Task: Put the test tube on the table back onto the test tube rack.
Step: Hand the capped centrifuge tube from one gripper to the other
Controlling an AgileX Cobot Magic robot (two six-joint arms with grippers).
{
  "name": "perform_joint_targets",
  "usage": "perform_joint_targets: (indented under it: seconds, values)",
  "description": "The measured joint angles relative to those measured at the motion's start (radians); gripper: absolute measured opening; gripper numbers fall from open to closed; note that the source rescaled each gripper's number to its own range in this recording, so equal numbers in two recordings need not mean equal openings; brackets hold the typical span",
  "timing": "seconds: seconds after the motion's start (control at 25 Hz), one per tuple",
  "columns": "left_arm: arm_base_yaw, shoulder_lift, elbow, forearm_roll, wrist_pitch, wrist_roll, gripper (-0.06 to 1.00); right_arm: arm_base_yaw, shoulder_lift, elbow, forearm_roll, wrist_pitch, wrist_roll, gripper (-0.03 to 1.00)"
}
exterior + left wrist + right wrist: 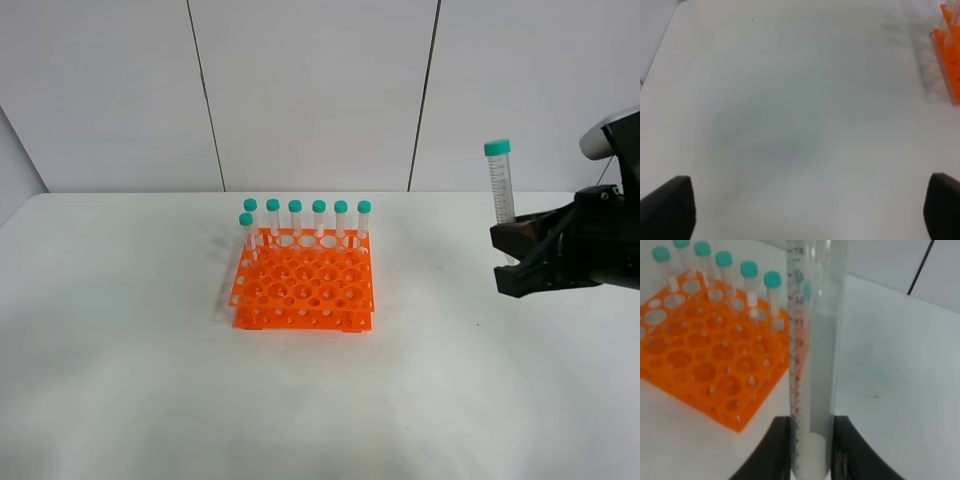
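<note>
My right gripper (512, 255) is shut on the test tube (499, 182) and holds it upright above the table (120, 380), well to the right of the orange test tube rack (304, 285). The tube's teal cap points up. In the right wrist view the clear tube (812, 355) stands between the two black fingers (774, 452), with the rack (705, 365) beyond it. Several identical capped tubes (319, 217) stand along the rack's back row and one at its left side. My left gripper (800, 210) is open over bare table; only its fingertips (667, 207) show.
The rack's edge (950, 60) shows at the side of the left wrist view. Grey wall panels (310, 90) rise behind the table's far edge.
</note>
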Motion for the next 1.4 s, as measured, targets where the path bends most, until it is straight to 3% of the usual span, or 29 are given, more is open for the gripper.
perform_joint_targets:
  seconds: [0.12, 0.36, 0.72, 0.96, 1.4]
  values:
    - [0.000, 0.000, 0.000, 0.000, 0.000, 0.000, 1.00, 0.042, -0.043, 0.039, 0.006, 0.018, -0.083, 0.03]
    - [0.000, 0.000, 0.000, 0.005, 0.000, 0.000, 1.00, 0.211, -0.054, 0.074, 0.094, 0.042, -0.203, 0.03]
    - [0.000, 0.000, 0.000, 0.006, 0.000, 0.000, 1.00, 0.430, -0.054, 0.121, 0.142, -0.229, -0.225, 0.03]
    - [0.000, 0.000, 0.000, 0.006, 0.000, 0.000, 1.00, 0.495, -0.067, 0.135, 0.145, -0.272, -0.225, 0.03]
    - [0.000, 0.000, 0.000, 0.006, 0.000, 0.000, 1.00, 0.500, -0.227, 0.270, 0.160, -0.314, -0.159, 0.03]
